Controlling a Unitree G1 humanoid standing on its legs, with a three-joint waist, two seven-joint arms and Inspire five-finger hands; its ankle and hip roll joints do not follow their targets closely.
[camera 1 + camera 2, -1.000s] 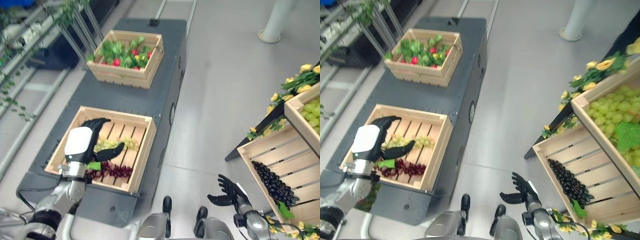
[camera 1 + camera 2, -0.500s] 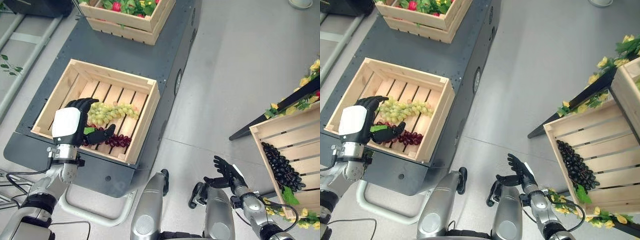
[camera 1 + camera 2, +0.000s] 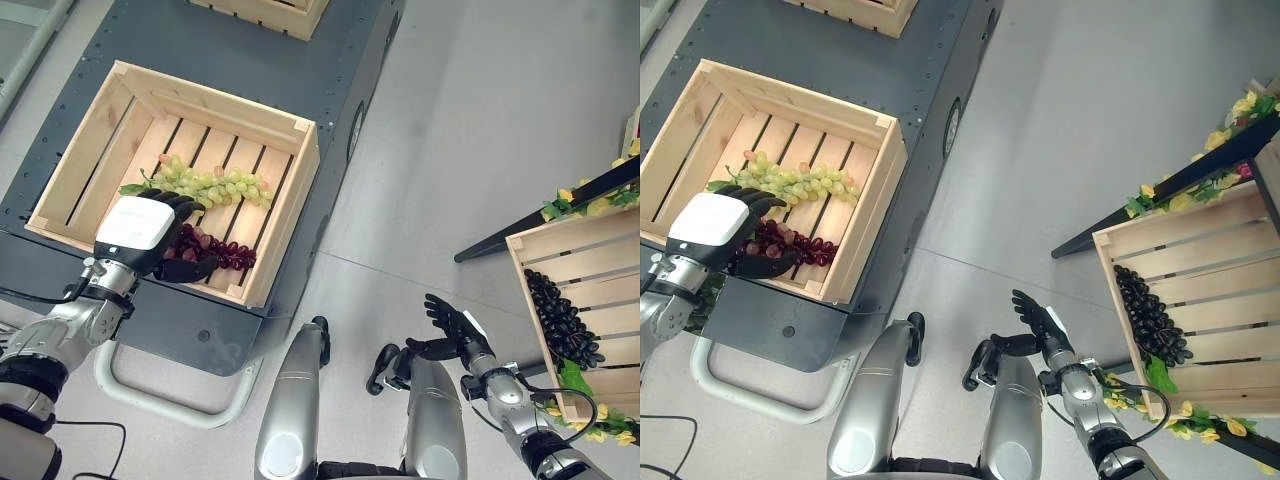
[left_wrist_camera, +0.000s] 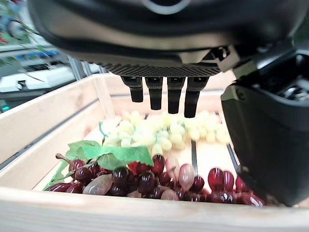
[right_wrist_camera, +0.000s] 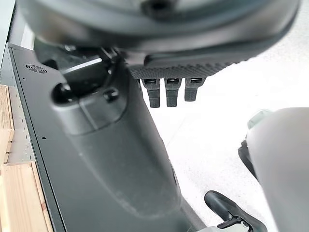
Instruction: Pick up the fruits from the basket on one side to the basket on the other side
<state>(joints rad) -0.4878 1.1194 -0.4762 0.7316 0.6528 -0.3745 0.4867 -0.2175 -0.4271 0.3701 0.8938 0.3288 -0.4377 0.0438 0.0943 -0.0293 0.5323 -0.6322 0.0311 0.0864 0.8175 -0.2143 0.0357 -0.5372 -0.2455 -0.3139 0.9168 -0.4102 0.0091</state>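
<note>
A wooden crate [image 3: 298, 176] on the dark cart holds a bunch of green grapes [image 3: 212, 183] and a bunch of red grapes [image 3: 225, 252] with a green leaf [image 4: 116, 154]. My left hand [image 3: 138, 228] hangs over the red bunch at the crate's near side. It is open, with its fingers [image 4: 164, 92] bent down above the fruit and its thumb [image 4: 265, 140] beside it, not closed on anything. My right hand [image 3: 452, 326] is open and holds nothing, low over the floor. A slanted crate [image 3: 522, 252] at the right holds black grapes [image 3: 562, 322].
Another wooden crate [image 3: 272, 12] sits farther along the cart [image 3: 340, 60]. Yellow flowers [image 3: 592, 196] and a dark stand edge the right-hand crates. Grey floor [image 3: 450, 150] lies between the cart and the right-hand display.
The camera has tilted down, shifting the whole picture. Within the crate, my left hand has drawn back from the green grapes to the red bunch near the front wall.
</note>
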